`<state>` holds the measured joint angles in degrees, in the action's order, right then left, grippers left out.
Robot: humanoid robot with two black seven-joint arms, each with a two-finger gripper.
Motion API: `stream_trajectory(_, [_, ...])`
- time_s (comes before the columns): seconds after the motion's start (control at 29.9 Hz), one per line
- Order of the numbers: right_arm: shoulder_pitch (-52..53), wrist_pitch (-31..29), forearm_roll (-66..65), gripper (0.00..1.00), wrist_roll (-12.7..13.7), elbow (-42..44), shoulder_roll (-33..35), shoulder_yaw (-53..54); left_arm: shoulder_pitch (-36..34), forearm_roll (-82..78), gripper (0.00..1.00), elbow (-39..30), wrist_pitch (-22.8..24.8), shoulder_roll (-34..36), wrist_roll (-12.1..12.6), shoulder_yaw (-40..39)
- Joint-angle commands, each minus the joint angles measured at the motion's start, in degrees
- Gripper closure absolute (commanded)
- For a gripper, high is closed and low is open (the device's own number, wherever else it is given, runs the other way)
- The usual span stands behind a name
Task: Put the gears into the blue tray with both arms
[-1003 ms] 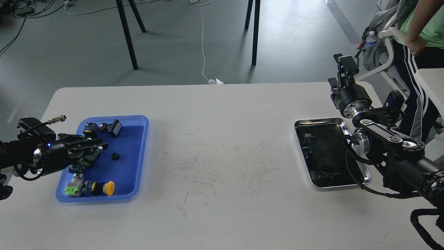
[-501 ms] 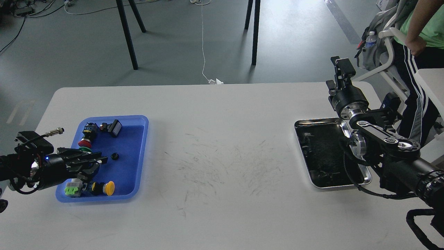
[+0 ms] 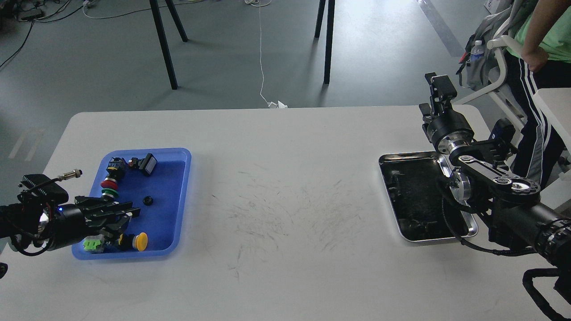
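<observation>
Blue plastic marks the goal at the left of the white table (image 3: 285, 147): the blue tray (image 3: 184, 196) already holds one small black gear (image 3: 147, 200) on its floor near the middle. Around it sit colourful push-button switches: a red and green one (image 3: 108, 184) toward the far left corner, a black-capped one (image 3: 147, 163) at the far rim, and a yellow-capped one (image 3: 137, 241) along the near rim. The left gripper (image 3: 128, 210) hovers low over the tray's near left part, its fingers nearly closed, holding a black gear. The gear on the tray floor lies just beside its tips, to the far right of them.

Bare, scuffed table fills the middle, with nothing in the way of a crossing.

At the right lies the metal tray (image 3: 473, 229) with its black lining. Dark shapes on that lining may be more gears, but they are too small and dark to count. The right gripper (image 3: 439, 87) is raised high beyond the tray's far right corner; its fingers are parted. A person (image 3: 542, 40) stands beyond the table's right edge.

By my reading, one gear is delivered, a second is in the left gripper and the rest remain in the metal tray. The switches crowding the blue tray leave limited bare floor for drops.
</observation>
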<state>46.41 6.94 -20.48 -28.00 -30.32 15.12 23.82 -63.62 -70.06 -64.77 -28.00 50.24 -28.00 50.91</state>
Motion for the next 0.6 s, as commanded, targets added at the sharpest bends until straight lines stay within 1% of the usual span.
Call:
stream_trajectory(0.0, [0.0,0.0,0.0,0.07,0.0,0.0,0.0,0.0,0.0,-0.1,0.76,-0.4,0.0,0.0,0.0,-0.2])
stream_trajectory(0.1, [0.0,0.0,0.0,0.07,0.0,0.0,-0.1,0.0,-0.2,0.0,0.76,-1.5,0.0,-0.1,0.0,0.0])
stream_trajectory(0.4, [0.0,0.0,0.0,0.07,0.0,0.0,-0.1,-0.1,-0.2,0.1,0.75,-1.5,0.0,-0.7,0.0,0.0])
stream_trajectory(0.43, [0.0,0.0,0.0,0.07,0.0,0.0,-0.1,-0.1,-0.2,0.1,0.74,-1.4,0.0,-0.8,0.0,0.0])
stream_trajectory(0.57, [0.0,0.0,0.0,0.07,0.0,0.0,-0.1,-0.1,-0.3,0.1,0.64,-1.4,0.0,-0.6,0.0,0.2])
